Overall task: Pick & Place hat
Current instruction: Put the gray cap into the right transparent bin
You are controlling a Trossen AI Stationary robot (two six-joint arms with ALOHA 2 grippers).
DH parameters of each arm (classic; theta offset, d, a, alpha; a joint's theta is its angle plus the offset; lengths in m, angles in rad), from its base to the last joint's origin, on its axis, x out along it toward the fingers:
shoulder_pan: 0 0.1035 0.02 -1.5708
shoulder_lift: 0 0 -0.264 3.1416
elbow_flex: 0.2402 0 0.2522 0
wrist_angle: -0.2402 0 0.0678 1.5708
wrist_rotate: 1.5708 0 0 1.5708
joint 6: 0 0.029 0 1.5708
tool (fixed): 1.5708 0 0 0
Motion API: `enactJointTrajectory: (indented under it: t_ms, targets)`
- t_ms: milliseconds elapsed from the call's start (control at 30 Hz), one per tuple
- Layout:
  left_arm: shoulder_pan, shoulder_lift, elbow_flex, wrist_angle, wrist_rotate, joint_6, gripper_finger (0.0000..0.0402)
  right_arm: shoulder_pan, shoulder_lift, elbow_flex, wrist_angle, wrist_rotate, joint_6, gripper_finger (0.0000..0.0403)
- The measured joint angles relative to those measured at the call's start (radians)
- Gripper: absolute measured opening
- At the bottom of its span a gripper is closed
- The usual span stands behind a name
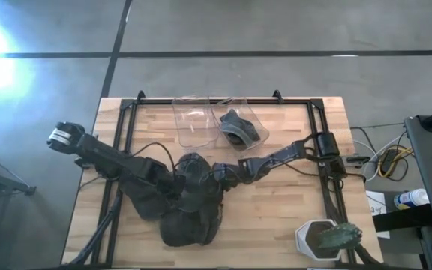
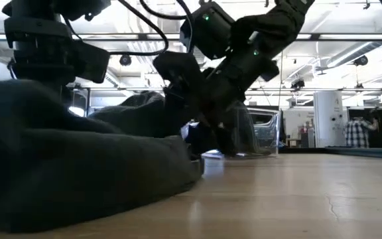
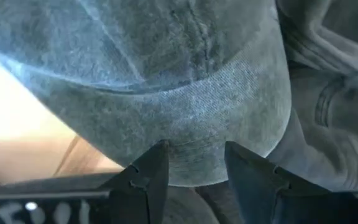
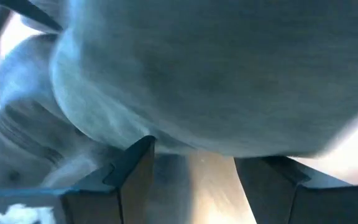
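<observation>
Several dark grey hats lie heaped (image 1: 190,217) on the table's near middle and fill the left of the low view (image 2: 78,159). The top hat (image 1: 193,171) sits between both grippers. My left gripper (image 1: 177,181) reaches in from the left; it is open, with that hat's rounded brim (image 3: 229,106) right before its fingertips (image 3: 196,152). My right gripper (image 1: 217,174) comes from the right, also open (image 4: 194,152), with the hat's rounded crown (image 4: 229,74) just beyond its fingers and bare table showing between them. Another dark hat (image 1: 237,127) lies in the right clear bin. My left gripper has its open fingers (image 3: 157,168) over the curved edge of the top hat's brim (image 3: 194,165), which runs across the gap between them; I cannot tell whether they touch it. My right gripper's fingers (image 4: 138,158) stand just short of the crown; touching or not, I cannot tell.
Two clear plastic bins (image 1: 193,120) (image 1: 240,112) stand side by side at the table's far edge, also showing in the low view (image 2: 257,133). A white holder with a green object (image 1: 325,238) sits at the near right corner. Bare wood (image 1: 276,210) lies right of the heap.
</observation>
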State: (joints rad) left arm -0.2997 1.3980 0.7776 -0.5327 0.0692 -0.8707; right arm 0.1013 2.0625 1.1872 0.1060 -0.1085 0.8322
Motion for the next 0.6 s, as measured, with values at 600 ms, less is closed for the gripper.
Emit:
enactJointTrajectory:
  t_ms: [600]
  targets:
    - [-0.004, -0.008, 0.0, 0.223, -0.075, -0.001, 0.0153, 0.002, -0.126, -0.007, 0.098, -0.138, -0.148, 0.0207]
